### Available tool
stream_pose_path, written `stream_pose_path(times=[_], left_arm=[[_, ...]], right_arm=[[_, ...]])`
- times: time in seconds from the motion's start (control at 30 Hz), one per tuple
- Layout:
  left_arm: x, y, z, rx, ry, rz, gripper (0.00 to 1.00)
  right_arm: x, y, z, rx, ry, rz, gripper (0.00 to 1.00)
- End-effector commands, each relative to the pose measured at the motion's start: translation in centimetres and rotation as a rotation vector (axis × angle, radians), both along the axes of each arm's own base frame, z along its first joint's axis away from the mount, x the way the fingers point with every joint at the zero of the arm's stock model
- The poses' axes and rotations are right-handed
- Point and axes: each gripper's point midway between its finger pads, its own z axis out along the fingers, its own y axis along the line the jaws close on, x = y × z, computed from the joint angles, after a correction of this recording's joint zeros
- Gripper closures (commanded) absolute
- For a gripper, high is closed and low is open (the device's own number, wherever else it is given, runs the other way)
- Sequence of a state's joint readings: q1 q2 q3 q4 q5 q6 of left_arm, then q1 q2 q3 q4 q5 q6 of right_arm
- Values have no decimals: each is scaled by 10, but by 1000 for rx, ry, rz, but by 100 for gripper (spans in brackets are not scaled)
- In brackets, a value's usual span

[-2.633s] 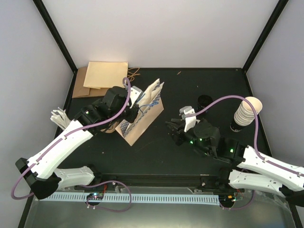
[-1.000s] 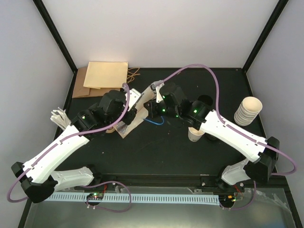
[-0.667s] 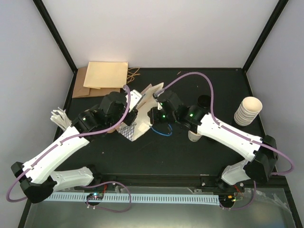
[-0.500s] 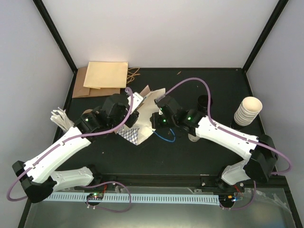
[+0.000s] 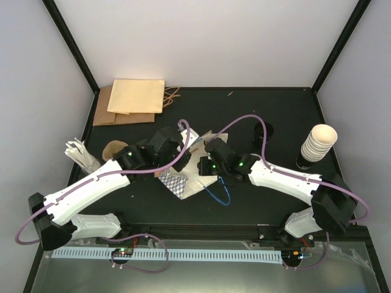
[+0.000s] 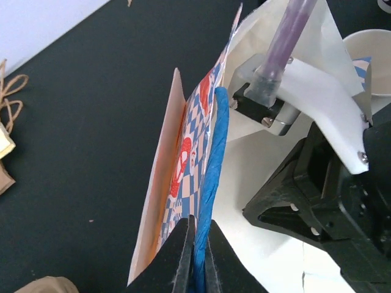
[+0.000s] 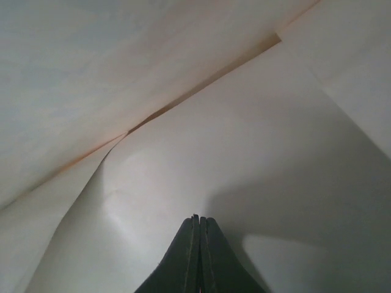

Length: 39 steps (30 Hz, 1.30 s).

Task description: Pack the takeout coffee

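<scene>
The blue-checked paper bag (image 5: 174,183) is held up by its handle at the table's centre, its mouth spread. My left gripper (image 6: 198,227) is shut on the bag's blue handle (image 6: 215,152) at one edge of the mouth. My right gripper (image 7: 199,218) is shut and empty, pushed inside the bag against its pale inner wall; in the top view it sits at the bag's mouth (image 5: 204,172). The cream paper cup (image 6: 374,58) shows only as a rim behind the right wrist in the left wrist view, and the right arm covers it from above. A round black lid (image 5: 263,130) lies to the right.
A tall stack of nested cream cups (image 5: 318,142) stands at the far right. Flat brown paper bags (image 5: 133,97) lie at the back left. White sticks (image 5: 79,151) and a brown piece (image 5: 113,149) sit at the left. The bag's second blue handle (image 5: 221,194) trails toward the near edge.
Both grippers and the bag have shifted toward the near edge. The bag is still held up, and its mouth is spread wider round the right gripper.
</scene>
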<state>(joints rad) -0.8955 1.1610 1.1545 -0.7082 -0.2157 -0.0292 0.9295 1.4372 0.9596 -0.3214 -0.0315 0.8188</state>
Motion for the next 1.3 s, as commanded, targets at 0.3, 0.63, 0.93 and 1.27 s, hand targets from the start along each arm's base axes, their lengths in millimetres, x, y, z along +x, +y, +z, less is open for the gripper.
stream_pose_path(times=[0.3,0.63,0.93,1.27], left_arm=[[-1,-16,19,-113,5,50,98],[-2,-18,27,-163,9,61,98],[11,-5,48,-190,-82,148,98],[10,1,90,-235,-159,139,98]], right_arm=[[-3,13,-13,147,37,-25,99],[7,26,0,199,23,-38,99],[7,31,-8,89,-27,-39,99],[9,24,-35,-25,54,-112,99]])
